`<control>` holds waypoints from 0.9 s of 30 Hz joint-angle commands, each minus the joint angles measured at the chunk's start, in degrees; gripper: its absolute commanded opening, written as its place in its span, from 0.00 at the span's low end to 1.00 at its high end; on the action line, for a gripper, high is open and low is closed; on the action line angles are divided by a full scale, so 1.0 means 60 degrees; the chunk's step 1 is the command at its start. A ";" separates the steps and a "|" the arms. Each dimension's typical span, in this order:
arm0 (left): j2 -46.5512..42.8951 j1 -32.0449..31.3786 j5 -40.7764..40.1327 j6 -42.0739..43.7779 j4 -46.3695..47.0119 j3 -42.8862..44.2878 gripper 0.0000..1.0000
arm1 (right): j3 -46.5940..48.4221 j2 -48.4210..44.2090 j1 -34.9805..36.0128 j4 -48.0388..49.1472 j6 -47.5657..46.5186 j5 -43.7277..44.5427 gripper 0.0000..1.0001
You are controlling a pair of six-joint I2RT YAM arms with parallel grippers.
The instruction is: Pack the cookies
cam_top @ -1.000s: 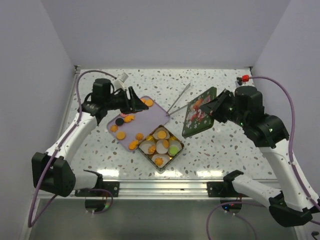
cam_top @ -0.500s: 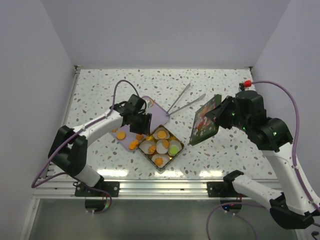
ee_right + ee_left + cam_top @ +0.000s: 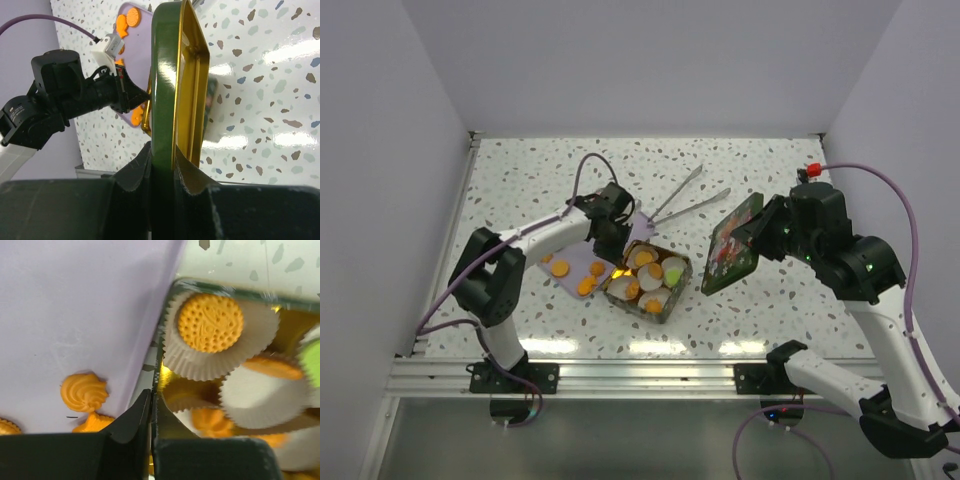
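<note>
My left gripper (image 3: 612, 240) (image 3: 151, 392) is shut on the thin wall of the gold tin (image 3: 688, 265) (image 3: 225, 289) at its tray-side edge. In the tin lie cookies in white paper cups: a patterned orange one (image 3: 210, 322), a green one (image 3: 672, 270) and other orange ones. More orange cookies (image 3: 586, 285) (image 3: 84, 391) lie on the purple tray (image 3: 572, 258) (image 3: 75, 315) just left of the tin. My right gripper (image 3: 758, 232) (image 3: 162, 150) is shut on the green tin lid (image 3: 730, 245) (image 3: 165, 75), held on edge above the table right of the tin.
Metal tongs (image 3: 685, 198) lie on the speckled table behind the tin. My left arm (image 3: 75, 95) stretches low across the tray. White walls close in the table on three sides.
My left gripper came from the tray's far side down to the tin and shut on its wall; the tin has slid right and turned. The right gripper lowered the lid slightly and moved it a little sideways, then held still.
</note>
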 commanded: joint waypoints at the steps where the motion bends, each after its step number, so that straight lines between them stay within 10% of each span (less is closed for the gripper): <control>1: 0.0376 0.0106 -0.0886 0.0021 -0.0525 0.0496 0.00 | 0.0114 -0.0115 -0.0014 0.0232 -0.0116 0.0258 0.00; 20: 0.0610 0.0092 -0.3700 -0.2747 -0.3442 0.1682 0.00 | -0.0399 0.0413 -0.0029 0.1666 -0.0336 -0.0649 0.00; 27: 0.0670 0.0092 -0.2851 -0.3435 -0.3574 0.2240 0.28 | -0.1685 0.0136 -0.0395 0.4490 0.0233 -0.2726 0.00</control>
